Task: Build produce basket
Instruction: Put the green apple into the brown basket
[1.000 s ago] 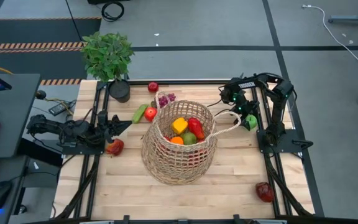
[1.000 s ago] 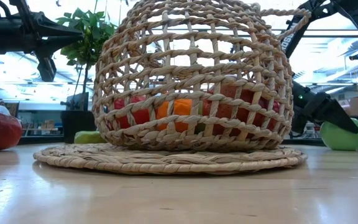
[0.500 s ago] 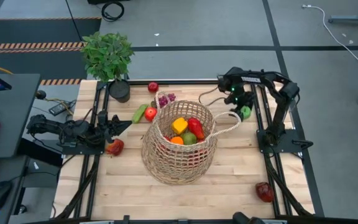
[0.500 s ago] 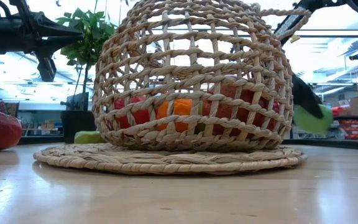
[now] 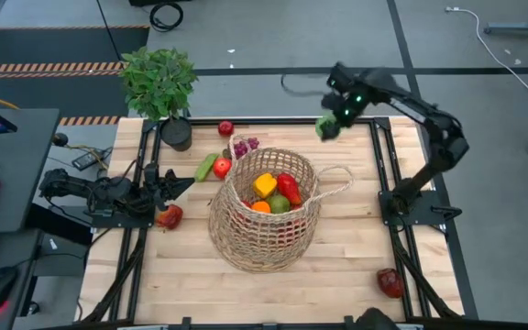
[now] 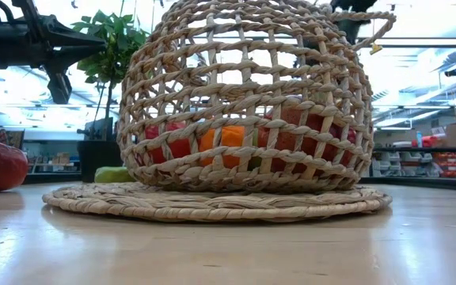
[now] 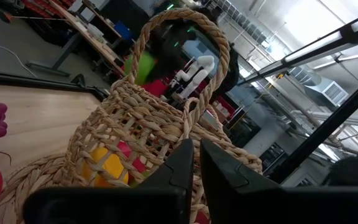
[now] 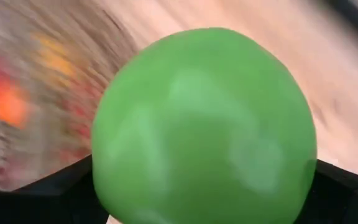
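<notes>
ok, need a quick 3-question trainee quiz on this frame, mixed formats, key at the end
1. True or false: the right gripper is shut on the green apple.
2. Multiple choice: where does the left gripper wait? A) over the basket opening B) raised over the table's left side, near a red fruit C) beside the potted plant, off the table
3. Fill in: the purple grapes lie on the table, ______ the basket.

Key: 1 true. 2 B. 3 outside.
</notes>
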Available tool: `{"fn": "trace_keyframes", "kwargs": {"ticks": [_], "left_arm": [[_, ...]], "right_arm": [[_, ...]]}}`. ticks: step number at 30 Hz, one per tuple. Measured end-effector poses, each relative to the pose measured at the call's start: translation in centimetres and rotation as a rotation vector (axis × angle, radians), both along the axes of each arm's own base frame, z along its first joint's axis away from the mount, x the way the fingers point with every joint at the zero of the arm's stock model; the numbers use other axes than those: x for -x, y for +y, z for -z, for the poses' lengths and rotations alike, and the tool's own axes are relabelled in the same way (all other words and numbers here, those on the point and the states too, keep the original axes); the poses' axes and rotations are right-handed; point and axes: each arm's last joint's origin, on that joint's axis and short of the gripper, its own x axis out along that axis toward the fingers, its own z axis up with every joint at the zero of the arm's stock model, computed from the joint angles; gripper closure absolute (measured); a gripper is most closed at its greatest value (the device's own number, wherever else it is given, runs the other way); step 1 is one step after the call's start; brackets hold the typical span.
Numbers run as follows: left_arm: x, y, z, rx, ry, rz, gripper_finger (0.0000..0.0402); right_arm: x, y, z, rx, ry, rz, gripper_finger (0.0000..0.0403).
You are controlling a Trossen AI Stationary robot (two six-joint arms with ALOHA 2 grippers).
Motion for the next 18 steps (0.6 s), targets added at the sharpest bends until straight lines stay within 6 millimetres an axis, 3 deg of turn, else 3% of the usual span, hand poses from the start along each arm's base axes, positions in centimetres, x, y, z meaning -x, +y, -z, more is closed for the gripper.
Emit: {"fn": "trace_keyframes", "kwargs": {"ticks": [10, 18], "left_arm": [[0.0, 0.0, 0.0, 0.0, -0.001, 0.0, 0.0367], [0.0, 0.0, 0.0, 0.0, 0.0, 0.0, 0.0367]], "right_arm": [[1.1, 2.3, -12.0, 0.251, -0.799, -0.019, 0.0024], [2.7, 4.4, -18.6, 0.324, -1.28, -0.096, 0.0024]]}}
